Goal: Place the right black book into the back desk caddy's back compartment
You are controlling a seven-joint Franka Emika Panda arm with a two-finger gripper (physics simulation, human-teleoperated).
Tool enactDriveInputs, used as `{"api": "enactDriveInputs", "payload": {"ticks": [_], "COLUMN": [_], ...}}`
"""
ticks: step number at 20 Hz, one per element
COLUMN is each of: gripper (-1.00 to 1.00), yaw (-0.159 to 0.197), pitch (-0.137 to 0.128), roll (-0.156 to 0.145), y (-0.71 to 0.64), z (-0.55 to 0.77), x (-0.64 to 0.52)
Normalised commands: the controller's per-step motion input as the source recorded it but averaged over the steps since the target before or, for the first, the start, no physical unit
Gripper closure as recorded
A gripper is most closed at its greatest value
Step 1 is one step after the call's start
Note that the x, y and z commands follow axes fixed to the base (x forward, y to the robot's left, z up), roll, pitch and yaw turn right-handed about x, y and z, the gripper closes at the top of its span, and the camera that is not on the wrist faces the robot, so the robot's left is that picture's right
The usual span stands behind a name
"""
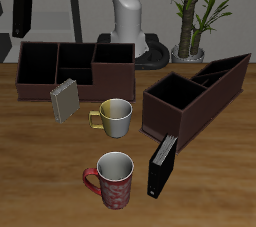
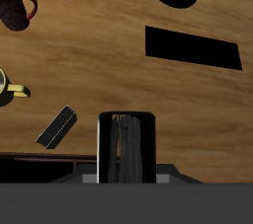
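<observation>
The right book (image 1: 22, 19) was held off the counter by the jaws, hanging upright above the counter's back corner, just outside the back caddy (image 1: 75, 66). In the wrist view the book (image 2: 126, 147) was seen gripped close under the palm; the jaws were judged closed on its covers, narrowed to its thickness. A second black book (image 1: 160, 166) was left standing near the front edge, beside the red mug (image 1: 114, 179). The book was judged thin, stiff and light, with smooth covers that could slip or swing if pinched near one end. A hold across both flat covers, near the middle of the upper edge, was judged best, so that it could be lowered edge-first into the back compartment.
</observation>
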Motion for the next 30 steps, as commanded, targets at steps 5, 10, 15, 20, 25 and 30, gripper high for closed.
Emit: {"api": "enactDriveInputs", "payload": {"ticks": [5, 10, 15, 20, 25, 30], "gripper": [1.00, 1.00, 1.00, 1.00, 1.00, 1.00], "yaw": [-0.004, -0.041, 0.012, 0.094, 0.236, 0.241], "pitch": [-0.002, -0.024, -0.002, 0.014, -0.005, 0.053], "roll": [-0.002, 0.004, 0.045, 0.091, 0.156, 0.072], "y": [0.07, 0.10, 0.16, 0.26, 0.43, 0.24], "z": [-0.01, 0.02, -0.02, -0.02, -0.18, -0.23], "x": [-0.30, -0.35, -0.21, -0.09, -0.12, -0.10]}}
